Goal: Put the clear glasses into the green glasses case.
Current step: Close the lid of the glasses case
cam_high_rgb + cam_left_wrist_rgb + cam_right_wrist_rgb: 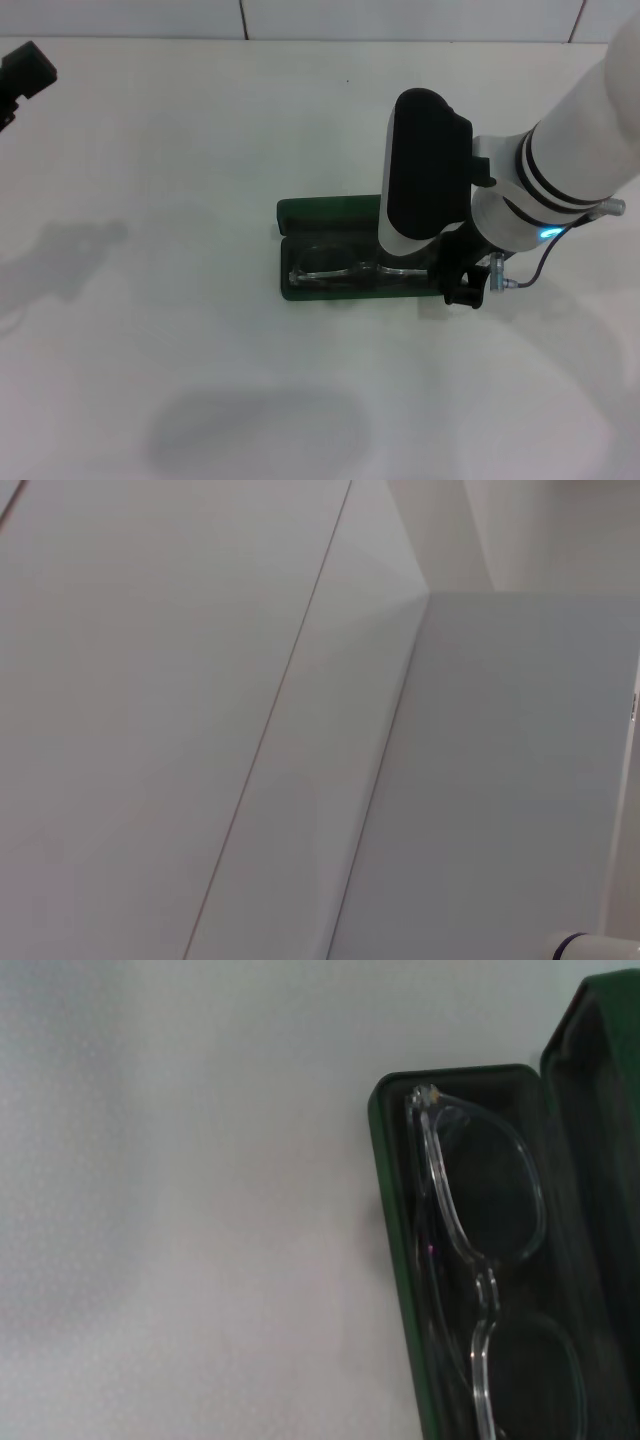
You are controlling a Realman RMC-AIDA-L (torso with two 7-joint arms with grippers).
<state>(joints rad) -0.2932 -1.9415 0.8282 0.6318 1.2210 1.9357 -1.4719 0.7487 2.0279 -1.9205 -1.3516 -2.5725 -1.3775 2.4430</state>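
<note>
One green glasses case [330, 212] open near centre of white table [150, 150] in head view, clear glasses [335, 268] lying inside its tray. Right gripper [462, 290] low at case's 3 o'clock end; finger state impossible to tell. Left gripper [25, 70] parked far off at 10 o'clock, finger state likewise unclear.

Left wrist view: only pale wall panels [200, 680].

Right wrist view: clear glasses [480, 1260] resting in dark lining of green glasses case [385, 1210], lid [600, 1080] raised.

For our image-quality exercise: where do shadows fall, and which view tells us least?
Head view: soft grey shadows lie on the white table, left and front of the green glasses case. Right wrist view: the clear glasses show against dark lining. Left wrist view: only plain pale surfaces.
</note>
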